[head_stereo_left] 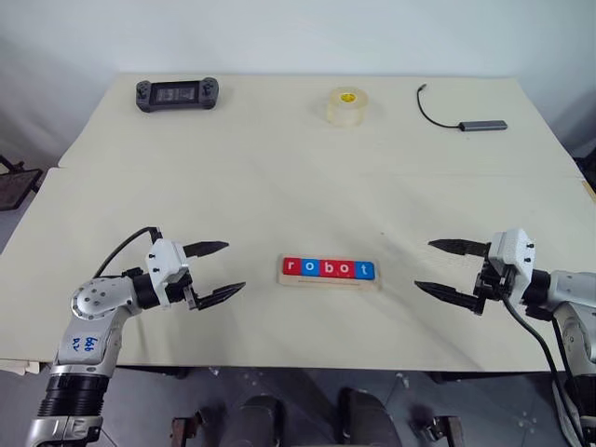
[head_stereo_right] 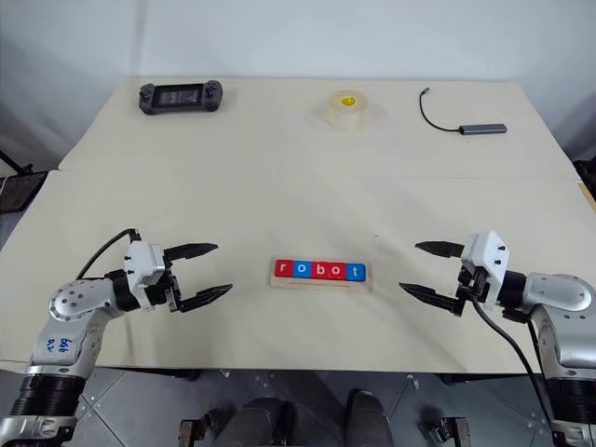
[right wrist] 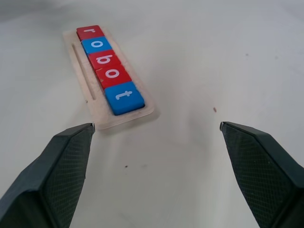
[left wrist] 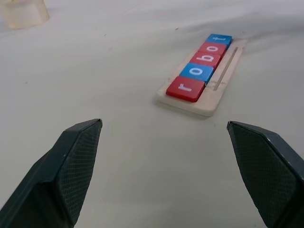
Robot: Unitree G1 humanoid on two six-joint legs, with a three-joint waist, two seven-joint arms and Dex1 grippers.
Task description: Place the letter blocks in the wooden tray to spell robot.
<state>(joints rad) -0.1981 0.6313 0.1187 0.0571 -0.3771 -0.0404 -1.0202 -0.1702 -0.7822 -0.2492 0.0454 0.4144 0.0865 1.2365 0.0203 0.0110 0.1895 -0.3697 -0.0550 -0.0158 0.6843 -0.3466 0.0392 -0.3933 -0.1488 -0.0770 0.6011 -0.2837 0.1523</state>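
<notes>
The blocks sit in a row in the tray between my two grippers, reading r, o, b, o, t from left to right: red, blue, red, red, blue. All five lie flat, edge to edge, along the far side of the tray, with a thin slot showing in the bare wood on the near side.

My left gripper hangs well above the surface to the left of the tray, fingers spread wide and holding nothing, pointing toward the r end. In its wrist view both black fingers frame bare surface, with the tray lying well apart ahead of them.

My right gripper mirrors it on the right side, also gaping wide and empty, aimed at the t end. Its wrist view shows the blue t block nearest, and the tray corner close to one fingertip but not touching it.

Further out, the pale surface carries three other things along its far edge: a dark handheld controller at the far left, a clear tape roll with a yellow core near the middle, and a grey hub with a black cable curling off it at the far right. All three are well apart from the tray.
</notes>
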